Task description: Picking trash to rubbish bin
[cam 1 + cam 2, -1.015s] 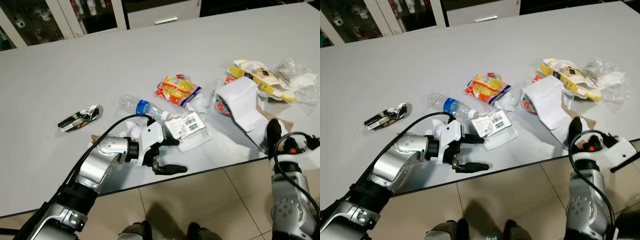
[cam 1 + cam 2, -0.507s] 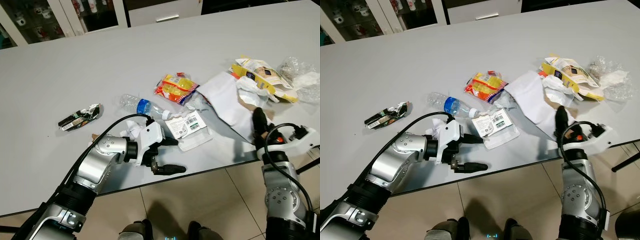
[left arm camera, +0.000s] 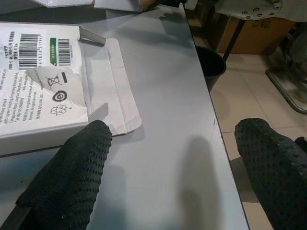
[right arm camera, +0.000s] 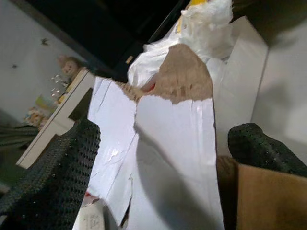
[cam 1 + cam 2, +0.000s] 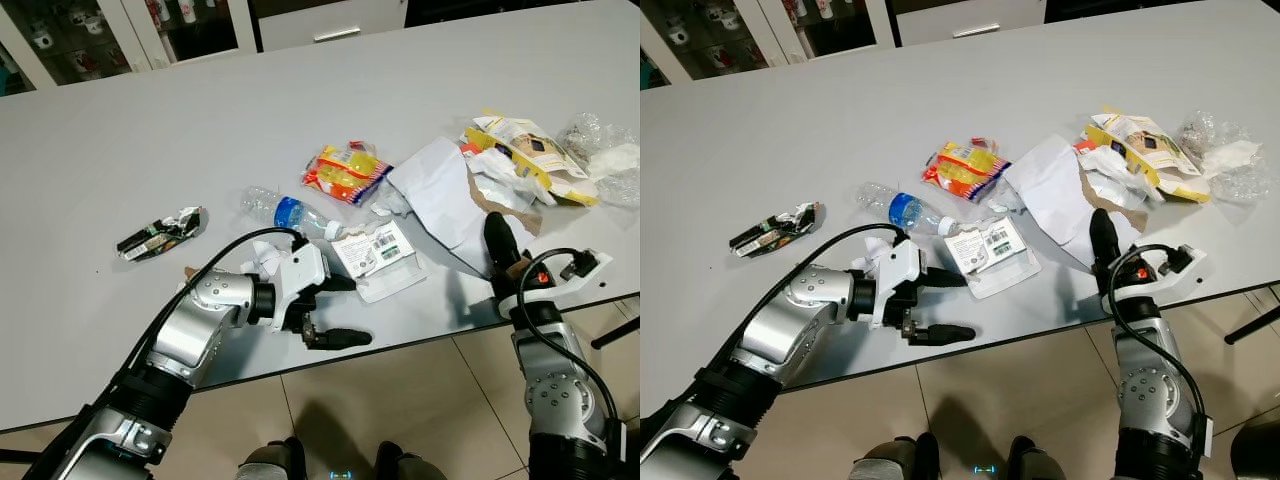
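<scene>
Litter on grey worktop (image 5: 150, 130): torn white paper sheet (image 5: 440, 195), light, limp, tear-prone, best pinched at its near edge, lies between the parted fingers of right end effector (image 4: 158, 158); left end effector (image 5: 335, 310) gapes beside flattened labelled carton (image 3: 43, 76), stiff, light.

Bright even light, soft shadows; head views sharp, right wrist view dim.

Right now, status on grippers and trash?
Left gripper open by box. Right gripper open, white paper between fingers. Trash on table.
</scene>
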You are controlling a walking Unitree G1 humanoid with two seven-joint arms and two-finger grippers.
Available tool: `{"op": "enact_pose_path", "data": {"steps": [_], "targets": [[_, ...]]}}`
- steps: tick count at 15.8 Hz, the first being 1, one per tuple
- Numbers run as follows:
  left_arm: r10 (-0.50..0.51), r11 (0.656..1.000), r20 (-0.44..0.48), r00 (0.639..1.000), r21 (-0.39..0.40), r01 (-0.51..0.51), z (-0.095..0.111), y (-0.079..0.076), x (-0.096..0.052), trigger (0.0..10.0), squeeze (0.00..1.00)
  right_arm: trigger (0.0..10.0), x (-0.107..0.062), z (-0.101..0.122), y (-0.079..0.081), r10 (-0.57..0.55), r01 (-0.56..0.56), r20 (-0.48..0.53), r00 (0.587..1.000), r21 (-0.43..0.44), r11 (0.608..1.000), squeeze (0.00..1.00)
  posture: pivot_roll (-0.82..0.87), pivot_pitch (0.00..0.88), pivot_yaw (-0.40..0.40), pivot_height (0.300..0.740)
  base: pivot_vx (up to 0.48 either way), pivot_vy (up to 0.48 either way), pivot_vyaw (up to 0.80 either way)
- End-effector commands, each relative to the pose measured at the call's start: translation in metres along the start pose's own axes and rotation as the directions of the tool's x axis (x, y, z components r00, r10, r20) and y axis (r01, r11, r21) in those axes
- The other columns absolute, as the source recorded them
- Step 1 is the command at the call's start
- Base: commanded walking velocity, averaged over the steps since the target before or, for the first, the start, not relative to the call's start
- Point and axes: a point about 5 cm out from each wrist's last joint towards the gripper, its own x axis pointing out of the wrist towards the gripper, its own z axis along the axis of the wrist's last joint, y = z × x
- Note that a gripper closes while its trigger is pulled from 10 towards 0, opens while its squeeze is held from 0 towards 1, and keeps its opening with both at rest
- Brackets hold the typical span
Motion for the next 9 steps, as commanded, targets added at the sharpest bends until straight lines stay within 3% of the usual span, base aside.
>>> {"op": "enact_pose_path", "data": {"steps": [1,4,5,6,9], "targets": [[-0.003,1.0,0.008,1.0,0.008,0.003,0.002,-0.002,-0.002,10.0,0.0,10.0,-0.003,-0.003,-0.001,0.015,-0.015,-0.025,1.0,0.014,1.0,0.0,0.26,0.2,0.071,0.74,0.0,0.0,0.0],[0.0,1.0,0.008,1.0,0.007,-0.001,0.002,-0.002,-0.002,10.0,0.0,10.0,0.002,-0.011,-0.008,0.008,-0.007,-0.074,0.997,0.018,1.0,0.0,0.26,0.203,0.069,0.74,0.0,0.0,0.0],[0.002,1.0,0.008,1.0,0.005,-0.002,0.002,-0.002,-0.003,10.0,0.0,1.5,0.006,-0.017,-0.01,0.014,-0.012,-0.11,0.994,0.019,1.0,0.0,0.27,0.207,0.066,0.74,0.0,0.0,0.0],[0.003,1.0,0.008,1.0,0.004,-0.003,0.001,-0.003,-0.003,10.0,0.0,0.0,0.008,-0.021,-0.01,0.026,-0.023,-0.13,0.991,0.025,0.999,0.0,0.27,0.208,0.063,0.74,0.0,0.0,0.0],[0.007,1.0,0.008,1.0,0.001,-0.007,0.001,-0.004,-0.004,10.0,0.0,0.0,0.011,-0.028,-0.013,0.029,-0.025,-0.162,0.986,0.028,0.999,0.0,0.28,0.206,0.06,0.74,0.0,0.0,0.0]]}}
